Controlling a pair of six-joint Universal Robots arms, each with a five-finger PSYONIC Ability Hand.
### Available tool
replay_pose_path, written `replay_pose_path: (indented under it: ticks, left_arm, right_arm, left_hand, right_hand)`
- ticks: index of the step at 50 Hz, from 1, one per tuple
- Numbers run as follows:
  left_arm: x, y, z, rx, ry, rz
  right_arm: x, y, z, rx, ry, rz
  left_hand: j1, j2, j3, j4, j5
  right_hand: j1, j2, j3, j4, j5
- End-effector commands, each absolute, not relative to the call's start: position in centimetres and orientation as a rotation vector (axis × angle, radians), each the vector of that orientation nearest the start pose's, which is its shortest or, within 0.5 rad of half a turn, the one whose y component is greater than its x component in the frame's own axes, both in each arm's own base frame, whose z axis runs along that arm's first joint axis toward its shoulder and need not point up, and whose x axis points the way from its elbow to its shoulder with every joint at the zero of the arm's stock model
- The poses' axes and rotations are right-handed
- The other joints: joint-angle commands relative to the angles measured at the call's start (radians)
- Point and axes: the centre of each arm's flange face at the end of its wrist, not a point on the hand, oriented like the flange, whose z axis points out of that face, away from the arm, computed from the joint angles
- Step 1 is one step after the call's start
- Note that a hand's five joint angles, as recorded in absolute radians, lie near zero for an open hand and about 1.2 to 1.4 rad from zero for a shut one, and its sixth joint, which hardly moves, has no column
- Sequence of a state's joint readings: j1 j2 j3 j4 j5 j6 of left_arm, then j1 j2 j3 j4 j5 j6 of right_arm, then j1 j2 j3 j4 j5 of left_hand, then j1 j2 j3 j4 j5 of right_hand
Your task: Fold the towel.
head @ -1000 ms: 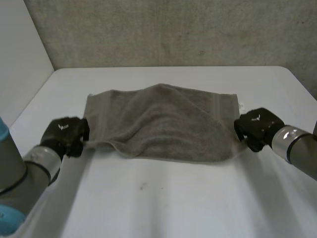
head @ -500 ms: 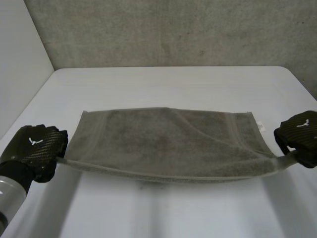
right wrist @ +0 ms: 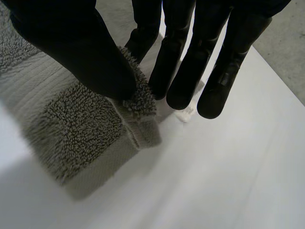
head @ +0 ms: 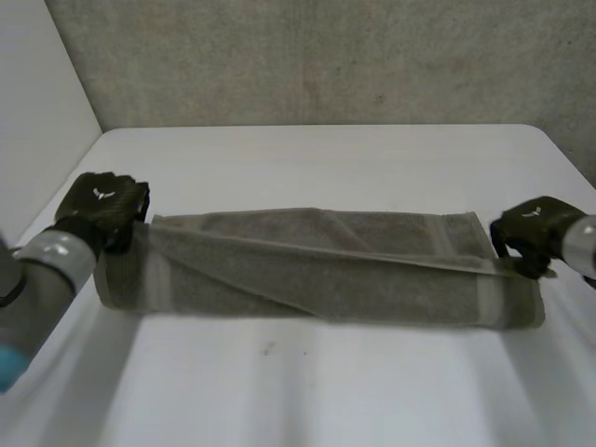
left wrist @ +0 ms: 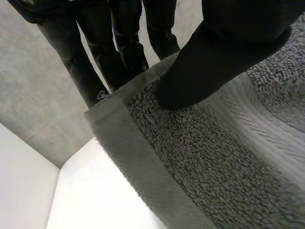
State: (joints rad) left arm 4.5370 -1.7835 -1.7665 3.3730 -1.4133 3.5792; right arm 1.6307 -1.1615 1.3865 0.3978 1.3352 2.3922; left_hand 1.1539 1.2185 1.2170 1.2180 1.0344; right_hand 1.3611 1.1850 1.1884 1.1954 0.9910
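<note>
A grey towel [head: 317,270] lies across the white table [head: 307,391], folded over on itself into a long band. My left hand [head: 101,207] holds its far left corner, thumb [left wrist: 224,57] pressing the terry cloth [left wrist: 205,157] against the fingers [left wrist: 119,47] behind it. My right hand [head: 531,231] holds the far right corner, where the thumb [right wrist: 90,57] pinches the towel corner [right wrist: 138,102] against the fingers [right wrist: 178,71]. The top layer runs taut between the two hands, just above the lower layer.
A grey concrete wall [head: 326,56] rises behind the table and a white panel [head: 37,112] stands at the left. A small white label [right wrist: 187,114] of the towel lies on the table under my right fingertips. Bare table lies in front of the towel.
Both hands have carried the near edge of the towel up and away toward the far edge. The towel has gone from a lifted, stretched sheet to a folded band.
</note>
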Motion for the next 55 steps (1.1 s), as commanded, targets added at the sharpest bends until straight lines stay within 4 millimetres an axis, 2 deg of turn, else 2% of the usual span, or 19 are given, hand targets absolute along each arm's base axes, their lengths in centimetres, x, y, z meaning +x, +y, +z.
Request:
replay_pose_path:
  ticks: [1, 9, 18, 26, 28, 29, 30, 31, 32, 34, 35, 36, 39, 40, 44, 45, 47, 50, 55]
  left_arm:
    - [-21.6, -35.2, 17.3, 0.877, 2.228, -1.968]
    - [-23.0, -39.1, 13.7, 0.898, 2.239, -1.962]
    - [-24.2, -41.4, 11.7, 0.916, 2.217, -1.990]
    - [-25.0, -42.3, 11.6, 0.920, 2.182, -2.033]
    - [-25.1, -42.6, 11.7, 0.913, 2.173, -2.042]
    - [-25.1, -42.7, 11.9, 0.904, 2.166, -2.046]
    - [-25.1, -42.7, 11.9, 0.904, 2.166, -2.046]
    - [-25.0, -42.8, 11.9, 0.890, 2.165, -2.042]
    - [-25.0, -42.8, 11.9, 0.890, 2.164, -2.042]
    - [-24.8, -42.8, 12.1, 0.853, 2.164, -2.027]
    - [-24.8, -42.8, 12.1, 0.852, 2.164, -2.027]
    - [-24.8, -42.6, 12.3, 0.837, 2.166, -2.020]
    - [-25.1, -41.9, 13.3, 0.828, 2.160, -2.024]
    - [-25.1, -41.9, 13.3, 0.828, 2.160, -2.024]
    - [-24.7, -40.3, 16.1, 0.819, 2.132, -2.058]
    - [-24.5, -39.6, 17.0, 0.817, 2.127, -2.063]
    - [-24.3, -38.8, 18.0, 0.815, 2.119, -2.071]
    - [-23.8, -36.9, 19.5, 0.813, 2.117, -2.075]
    - [-23.3, -33.7, 20.7, 0.823, 2.131, -2.069]
  right_arm:
    - [19.5, -35.6, 18.8, -1.250, 2.587, -1.595]
    - [21.2, -40.1, 16.2, -1.190, 2.543, -1.769]
    - [22.1, -42.0, 14.8, -1.166, 2.515, -1.888]
    - [22.4, -43.3, 14.5, -1.146, 2.463, -1.997]
    - [22.4, -43.9, 14.6, -1.125, 2.454, -2.053]
    - [22.4, -43.9, 14.6, -1.125, 2.454, -2.053]
    - [22.3, -44.1, 14.8, -1.113, 2.458, -2.074]
    - [22.3, -44.1, 14.8, -1.112, 2.458, -2.075]
    - [22.3, -44.1, 15.0, -1.104, 2.461, -2.090]
    - [22.4, -44.1, 15.4, -1.094, 2.459, -2.108]
    - [22.5, -44.1, 15.9, -1.087, 2.447, -2.130]
    - [22.9, -43.9, 16.7, -1.077, 2.422, -2.160]
    - [22.9, -43.8, 18.1, -1.049, 2.390, -2.205]
    - [22.8, -43.4, 19.5, -1.006, 2.362, -2.236]
    - [22.3, -41.8, 23.4, -0.886, 2.282, -2.301]
    - [22.3, -41.8, 23.4, -0.886, 2.282, -2.301]
    - [22.1, -40.2, 25.6, -0.891, 2.222, -2.327]
    - [22.1, -39.2, 26.3, -0.909, 2.199, -2.317]
    - [21.8, -34.9, 26.5, -0.977, 2.213, -2.192]
  left_hand:
    - [0.242, 0.178, 0.179, 0.178, 0.187]
    - [0.242, 0.178, 0.179, 0.178, 0.187]
    - [0.242, 0.178, 0.179, 0.178, 0.187]
    - [0.242, 0.178, 0.179, 0.178, 0.187]
    - [0.242, 0.178, 0.179, 0.178, 0.187]
    - [0.242, 0.178, 0.179, 0.178, 0.187]
    - [0.242, 0.178, 0.179, 0.178, 0.187]
    - [0.141, 0.076, 0.078, 0.077, 0.086]
    - [0.140, 0.075, 0.077, 0.076, 0.085]
    - [-0.785, -0.850, -0.848, -0.849, -0.840]
    - [-0.791, -0.855, -0.854, -0.855, -0.846]
    - [-0.979, -1.044, -1.042, -1.043, -1.034]
    - [-0.976, -1.040, -1.039, -1.040, -1.031]
    - [-0.976, -1.040, -1.039, -1.040, -1.031]
    - [-0.976, -1.040, -1.039, -1.040, -1.031]
    - [-0.976, -1.040, -1.039, -1.040, -1.031]
    - [-0.976, -1.040, -1.039, -1.040, -1.031]
    - [-0.979, -1.043, -1.042, -1.043, -1.034]
    - [-0.976, -1.040, -1.039, -1.040, -1.031]
  right_hand:
    - [0.035, 0.211, 0.208, 0.201, 0.231]
    - [0.035, 0.211, 0.208, 0.201, 0.231]
    - [0.035, 0.211, 0.208, 0.201, 0.231]
    - [0.024, 0.201, 0.197, 0.190, 0.220]
    - [-0.346, -0.170, -0.173, -0.180, -0.150]
    - [-0.348, -0.172, -0.176, -0.183, -0.153]
    - [-0.776, -0.600, -0.603, -0.610, -0.580]
    - [-0.780, -0.604, -0.607, -0.614, -0.584]
    - [-1.126, -0.950, -0.953, -0.960, -0.930]
    - [-1.187, -1.011, -1.014, -1.021, -0.991]
    - [-1.187, -1.011, -1.014, -1.021, -0.991]
    - [-1.187, -1.011, -1.014, -1.021, -0.991]
    - [-1.187, -1.011, -1.014, -1.021, -0.991]
    - [-1.187, -1.011, -1.014, -1.021, -0.991]
    - [-1.187, -1.011, -1.014, -1.021, -0.991]
    - [-1.187, -1.011, -1.014, -1.021, -0.991]
    - [-1.187, -1.011, -1.014, -1.021, -0.991]
    - [-1.187, -1.011, -1.014, -1.021, -0.991]
    - [-1.187, -1.011, -1.014, -1.021, -0.991]
